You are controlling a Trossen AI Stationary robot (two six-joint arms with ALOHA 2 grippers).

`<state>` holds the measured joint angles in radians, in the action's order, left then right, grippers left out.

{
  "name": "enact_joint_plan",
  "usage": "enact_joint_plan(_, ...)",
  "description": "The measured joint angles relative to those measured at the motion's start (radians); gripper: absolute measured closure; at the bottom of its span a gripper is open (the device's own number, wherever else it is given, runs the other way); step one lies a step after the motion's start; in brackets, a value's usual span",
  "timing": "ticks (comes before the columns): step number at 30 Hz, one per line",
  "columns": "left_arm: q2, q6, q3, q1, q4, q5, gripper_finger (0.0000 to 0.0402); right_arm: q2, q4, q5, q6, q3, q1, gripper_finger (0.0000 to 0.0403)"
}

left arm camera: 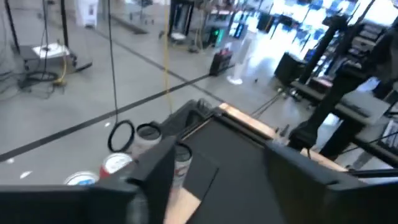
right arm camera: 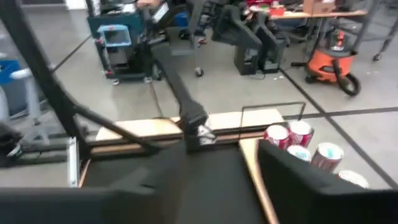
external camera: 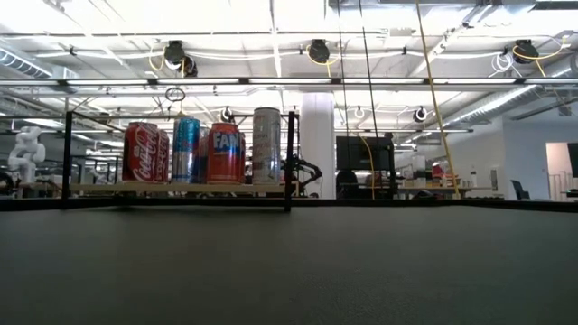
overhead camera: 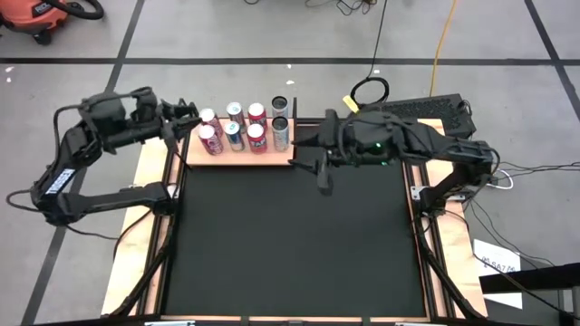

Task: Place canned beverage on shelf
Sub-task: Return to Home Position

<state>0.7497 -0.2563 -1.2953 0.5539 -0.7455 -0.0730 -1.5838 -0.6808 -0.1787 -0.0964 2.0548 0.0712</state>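
Left hand (overhead camera: 188,115) raised just beside the left end of the shelf (overhead camera: 245,157), fingers spread, pinching nothing, near the closest cans yet clear of them. Right hand (overhead camera: 305,156) just off the shelf's right end, above the far edge of the black mat (overhead camera: 290,244), likewise spread and empty.

Shelf lying flat along the far side of the table (overhead camera: 136,263), touching the mat's far edge. Eight cans (overhead camera: 234,134) upright on it, in two rows of four. From left to right:
- a red-and-white pair
- a blue pair
- a red pair
- a silver can with a dark-topped one behind it

All close together, none tipped.

From table height, cans (external camera: 226,152) shoulder to shoulder on the pale board (external camera: 181,188): red, blue, red, then a taller silver one. Thin black rail (external camera: 289,158) upright at the right end, its twin at the left.

From the left wrist, dark fingers (left arm camera: 155,180) wide apart, a few can tops (left arm camera: 148,132) beyond them. From the right wrist, fingers (right arm camera: 298,180) equally wide, with red-and-white can tops (right arm camera: 289,134) off to one side.
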Motion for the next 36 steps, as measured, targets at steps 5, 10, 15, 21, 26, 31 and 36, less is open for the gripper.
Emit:
enact_joint_plan(5,-0.035,-0.026,0.152,-0.102,0.19,0.004,0.0249,0.095,0.047,0.0,-0.024,-0.18,0.017,0.0369)
enact_joint_plan(10,-0.004,-0.03,0.332,-0.195,0.515,-0.04,0.0304,0.259,0.366,0.025,-0.12,-0.537,0.016,0.0381)
enact_joint_plan(15,0.068,-0.051,0.467,-0.247,0.86,-0.041,0.0343,0.452,0.718,0.147,-0.14,-0.876,0.016,0.0389)
enact_joint_plan(21,0.175,0.02,0.526,-0.278,0.918,-0.108,0.0395,0.659,0.763,0.099,-0.124,-1.116,0.015,0.0395)
enact_joint_plan(26,0.232,0.006,0.574,-0.289,0.959,-0.104,0.0398,0.772,0.757,0.105,-0.137,-1.272,0.017,0.0391)
enact_joint_plan(31,0.174,0.079,0.609,-0.289,0.941,-0.113,0.04,0.914,0.858,0.1,-0.108,-1.423,0.029,0.0401)
enact_joint_plan(36,-0.042,0.151,0.681,-0.269,0.859,-0.117,0.0401,1.059,0.831,0.095,-0.104,-1.525,0.029,0.04)
